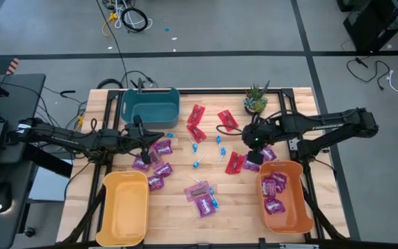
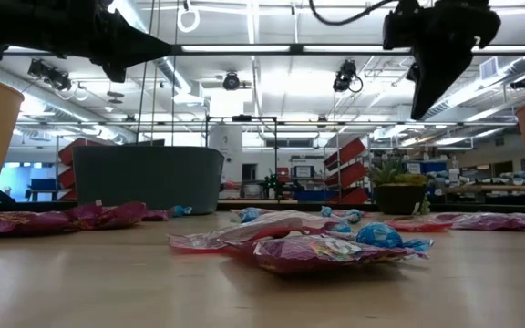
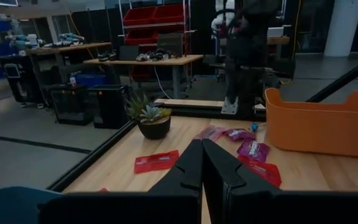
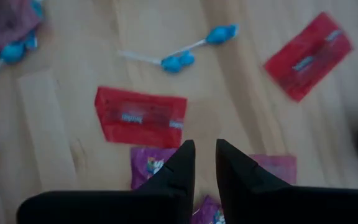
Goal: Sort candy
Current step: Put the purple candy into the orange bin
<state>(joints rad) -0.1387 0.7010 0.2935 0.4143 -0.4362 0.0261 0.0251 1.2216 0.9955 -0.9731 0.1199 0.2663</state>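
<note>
The yellow bin sits at the table's front left, the teal bin behind it. The left gripper hangs above a cluster of purple packets; its fingers are pressed together and hold nothing. In the middle, red packets lie toward the back, blue lollipops are scattered in front of them, and more purple packets with lollipops lie nearer the front edge. The right gripper hovers over a red packet and purple packets, its fingers slightly parted and empty. The orange bin at front right holds several purple packets. A potted plant stands at the back.
</note>
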